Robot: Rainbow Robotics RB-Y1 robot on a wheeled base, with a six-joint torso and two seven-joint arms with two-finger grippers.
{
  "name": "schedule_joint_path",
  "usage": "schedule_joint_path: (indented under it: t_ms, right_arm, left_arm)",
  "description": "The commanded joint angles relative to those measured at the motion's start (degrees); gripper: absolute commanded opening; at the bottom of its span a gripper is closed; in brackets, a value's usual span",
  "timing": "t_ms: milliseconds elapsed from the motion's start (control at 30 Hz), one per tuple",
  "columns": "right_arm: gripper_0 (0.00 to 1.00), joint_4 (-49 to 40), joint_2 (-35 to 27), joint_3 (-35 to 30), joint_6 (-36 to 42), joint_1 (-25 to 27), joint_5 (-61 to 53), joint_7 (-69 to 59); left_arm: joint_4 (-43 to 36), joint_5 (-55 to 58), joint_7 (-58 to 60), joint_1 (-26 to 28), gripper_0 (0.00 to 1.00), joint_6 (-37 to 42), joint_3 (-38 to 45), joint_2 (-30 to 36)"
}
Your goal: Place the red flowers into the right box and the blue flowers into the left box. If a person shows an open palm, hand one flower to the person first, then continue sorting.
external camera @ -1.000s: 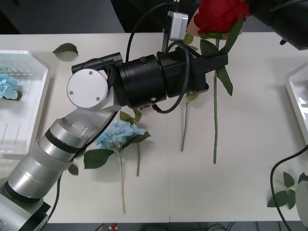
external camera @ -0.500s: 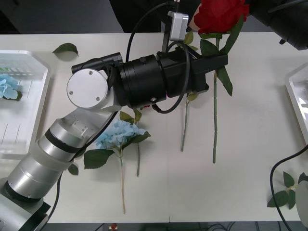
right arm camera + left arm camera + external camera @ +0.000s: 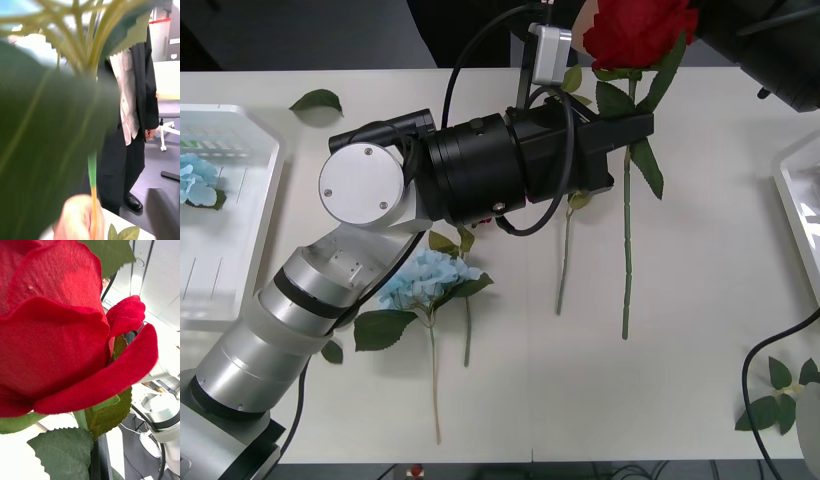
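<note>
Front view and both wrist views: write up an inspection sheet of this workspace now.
Surface: white table, flowers lying loose on it.
Job's things: red artificial rose held up; pale blue hydrangea head on the table, another in the white ribbed left tray; white right tray; green stem, bloom hidden.
Clutter: loose green leaf; leaf sprig.
Grippers: left gripper shut on the rose's stem; right gripper at the table's far right edge.
Cables: black cables over the left wrist; another lower right.
Surroundings: person in dark suit standing.
</note>
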Motion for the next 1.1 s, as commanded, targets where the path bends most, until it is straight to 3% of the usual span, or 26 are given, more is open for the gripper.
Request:
schedule_joint_path:
  t_ms: [33, 567, 967, 1100]
  right_arm:
    - [1.0, -1.3, 0.7, 0.0, 1.5, -0.1, -2.0, 2.5]
    - [1.0, -6.2, -2.7, -9.1, 21.8, 9.7, -4.3, 3.3]
    - [1.0, -8.1, -8.2, -9.6, 24.6, 17.1, -2.9, 1.6]
    - [1.0, -8.2, -8.4, -11.9, 29.4, 17.8, -4.4, 2.0]
  left_arm:
    - [-1.2, 0.8, -1.5, -0.2, 0.0, -0.2, 0.7, 0.0]
    - [-1.3, 1.0, -1.9, -0.1, 0.0, -0.1, 0.7, -0.1]
    - [-1.2, 1.0, -2.0, 0.0, 0.0, -0.1, 0.7, -0.1]
    - [-1.2, 1.0, -2.0, 0.0, 0.0, -0.1, 0.7, -0.1]
